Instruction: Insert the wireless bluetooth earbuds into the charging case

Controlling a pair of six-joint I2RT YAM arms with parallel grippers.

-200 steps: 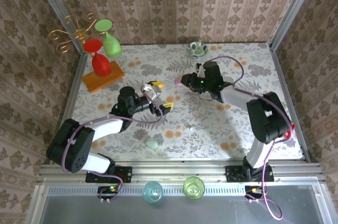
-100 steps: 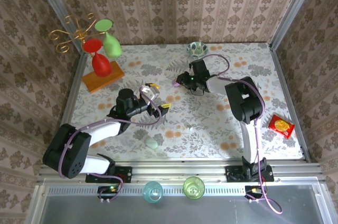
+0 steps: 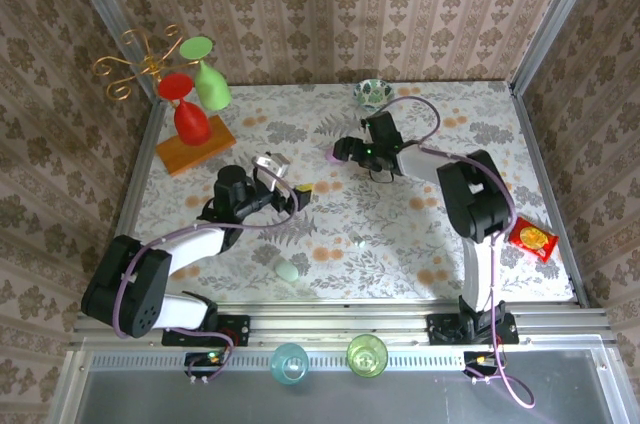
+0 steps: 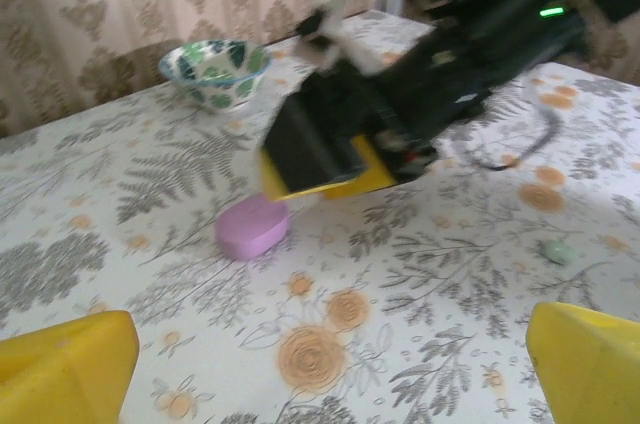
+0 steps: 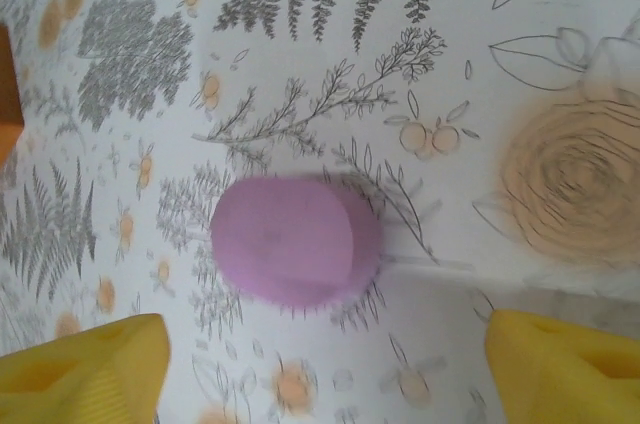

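A lilac pebble-like charging case (image 5: 295, 241) lies shut on the flowered table, just ahead of my right gripper (image 5: 325, 364). That gripper is open, its yellow fingertips (image 5: 85, 369) on either side and clear of the case. From above, the case (image 3: 333, 155) peeks out at the right gripper (image 3: 346, 150). My left gripper (image 4: 330, 364) is open and empty, facing the case (image 4: 252, 227) from a short way off, left of centre (image 3: 286, 178). A tiny pale earbud (image 3: 357, 240) lies alone on the table, off to the right in the left wrist view (image 4: 558, 252).
A mint pebble-like case (image 3: 287, 270) sits near the front edge. A patterned bowl (image 3: 372, 93) stands at the back. Red and green wine glasses hang upside down over an orange block (image 3: 195, 152) at back left, from a gold rack (image 3: 135, 66). A red packet (image 3: 530, 238) lies far right.
My right gripper has opened and come down toward the lilac case, which rests on the table. The left gripper has drawn back slightly to the left.
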